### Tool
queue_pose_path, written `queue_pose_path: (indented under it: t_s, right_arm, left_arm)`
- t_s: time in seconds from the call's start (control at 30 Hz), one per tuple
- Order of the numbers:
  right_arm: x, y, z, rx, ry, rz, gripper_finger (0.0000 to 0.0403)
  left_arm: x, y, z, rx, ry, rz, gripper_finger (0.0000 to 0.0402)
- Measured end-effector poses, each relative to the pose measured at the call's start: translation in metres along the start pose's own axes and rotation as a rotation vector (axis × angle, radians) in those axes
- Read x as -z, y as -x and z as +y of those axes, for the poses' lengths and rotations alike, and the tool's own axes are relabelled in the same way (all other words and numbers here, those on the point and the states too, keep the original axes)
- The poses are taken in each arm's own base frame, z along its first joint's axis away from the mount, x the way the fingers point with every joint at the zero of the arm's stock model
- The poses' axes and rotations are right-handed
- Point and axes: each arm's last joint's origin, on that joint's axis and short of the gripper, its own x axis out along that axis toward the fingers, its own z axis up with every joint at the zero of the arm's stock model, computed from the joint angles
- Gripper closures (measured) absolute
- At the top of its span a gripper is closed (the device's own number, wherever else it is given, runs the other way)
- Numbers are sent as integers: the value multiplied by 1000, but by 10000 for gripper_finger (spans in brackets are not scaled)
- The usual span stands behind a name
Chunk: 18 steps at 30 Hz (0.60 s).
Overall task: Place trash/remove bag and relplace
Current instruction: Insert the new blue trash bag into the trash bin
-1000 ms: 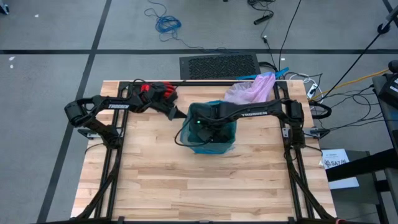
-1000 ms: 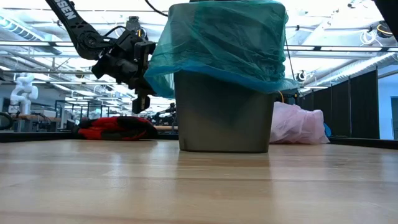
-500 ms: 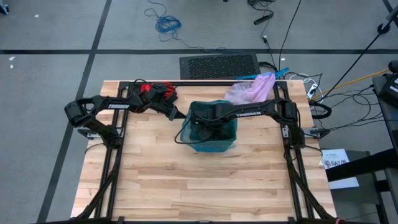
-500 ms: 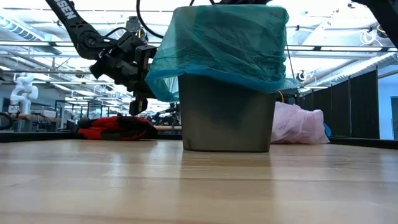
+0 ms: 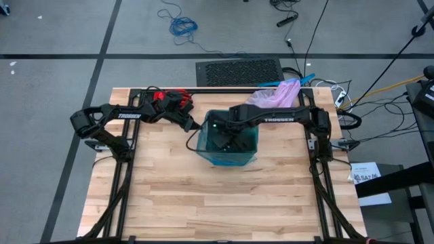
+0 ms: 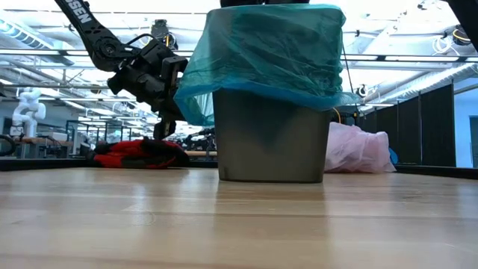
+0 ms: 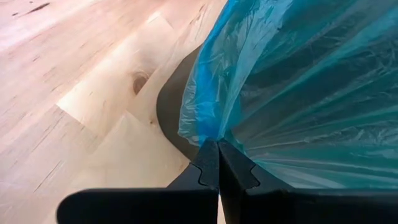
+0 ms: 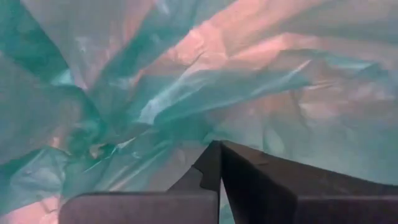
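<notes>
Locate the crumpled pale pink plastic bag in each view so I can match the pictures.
High view: pale pink plastic bag at the table's far edge, behind the teal-lined bin.
Low view: right of that bin.
Left wrist view: not in it.
Right wrist view: not in it.
Shared landmark: the teal-lined bin.

Right arm (image 5: 271, 119) now sits a little farther toward the back edge of the table than a second ago, its forearm angled more steeply into the bin (image 6: 269, 134). Right gripper (image 8: 219, 163), fingers pressed together, reaches deeper among the folds of the teal bag (image 6: 265, 52). Bin stands slightly more to the right in the low view than a second ago. Teal bag's skirt hangs a touch differently on the left side. Left gripper (image 6: 161, 128) is lower and nearer the bag's edge, fingers together.
</notes>
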Motion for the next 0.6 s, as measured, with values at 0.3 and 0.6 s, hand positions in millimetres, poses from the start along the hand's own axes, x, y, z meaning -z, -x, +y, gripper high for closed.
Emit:
queue_pose_path:
  t_s: [0.3, 0.6]
  right_arm:
    - [-8, 31, -3, 5, -161, -9, 403]
    - [-21, 71, -10, 62, -347, -100, 403]
  left_arm:
    - [0, 0, 0, -11, -3, -6, 401]
    - [0, 0, 0, -14, -4, -10, 402]
